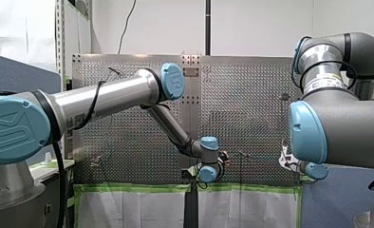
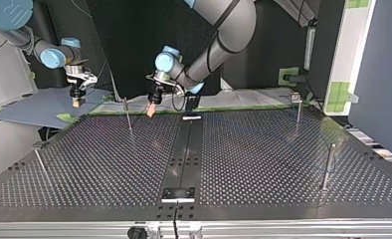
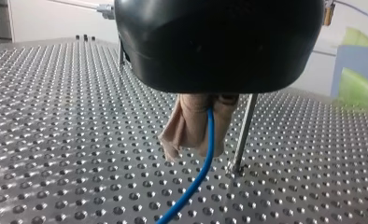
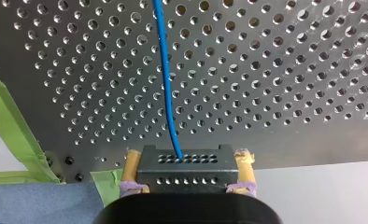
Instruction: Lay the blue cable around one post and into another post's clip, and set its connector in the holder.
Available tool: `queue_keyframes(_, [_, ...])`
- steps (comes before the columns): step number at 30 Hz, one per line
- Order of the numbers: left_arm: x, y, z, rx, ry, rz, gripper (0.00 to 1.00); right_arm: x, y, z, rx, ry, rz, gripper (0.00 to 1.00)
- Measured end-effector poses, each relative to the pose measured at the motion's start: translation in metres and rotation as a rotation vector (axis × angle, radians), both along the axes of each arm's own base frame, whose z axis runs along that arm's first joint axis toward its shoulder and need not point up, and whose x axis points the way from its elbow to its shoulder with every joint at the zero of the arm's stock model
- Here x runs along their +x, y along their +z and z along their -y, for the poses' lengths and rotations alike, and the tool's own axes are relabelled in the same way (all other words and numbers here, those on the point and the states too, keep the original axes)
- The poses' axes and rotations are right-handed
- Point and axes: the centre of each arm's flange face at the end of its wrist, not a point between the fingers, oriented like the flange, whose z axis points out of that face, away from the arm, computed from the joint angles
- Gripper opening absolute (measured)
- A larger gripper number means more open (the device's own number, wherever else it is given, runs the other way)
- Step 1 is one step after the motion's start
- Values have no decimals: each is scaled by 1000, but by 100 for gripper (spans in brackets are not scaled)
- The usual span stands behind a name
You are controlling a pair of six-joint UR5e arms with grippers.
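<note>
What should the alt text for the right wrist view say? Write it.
My right gripper holds a black perforated connector between its two pale-padded fingers. The blue cable runs from the connector straight ahead over the perforated table, whose edge carries green tape.

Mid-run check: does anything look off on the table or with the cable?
Nothing stands out. My left gripper pinches the blue cable beside a post; my right gripper holds the connector, with the cable running straight out over the perforated table.

Left hand [image 2: 151,111] and right hand [image 2: 76,103] are both clamped.
</note>
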Motion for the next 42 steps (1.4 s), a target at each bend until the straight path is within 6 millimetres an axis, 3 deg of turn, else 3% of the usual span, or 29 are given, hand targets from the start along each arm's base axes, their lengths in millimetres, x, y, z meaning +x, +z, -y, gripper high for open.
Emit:
queue_keyframes(2, [0, 0, 1, 1, -15, 0, 52, 0, 0, 0, 1, 0, 0, 2])
queue_keyframes(3, [-1, 0, 2, 4, -26, 0, 52, 0, 0, 0, 2, 0, 0, 2])
queue_keyframes(4, [-1, 0, 2, 8, -34, 0, 82, 0, 0, 0, 3, 1, 0, 2])
queue_keyframes(5, [-1, 0, 2, 13, -41, -2, 100, 0, -1, 0, 4, 1, 0, 2])
queue_keyframes(13, [-4, 1, 2, 110, -106, -10, 100, 0, -1, 0, 6, 0, 1, 2])
queue_keyframes(22, [-13, 18, 6, 219, -164, -8, 100, 0, -3, -1, 11, -1, 7, 2])
queue_keyframes(31, [-27, 42, -15, 356, -106, -39, 100, 1, -3, -1, 13, 2, 16, 2])
queue_keyframes(42, [-76, 20, -28, 574, -124, -109, 100, 3, -4, -2, 17, 7, 28, 2])
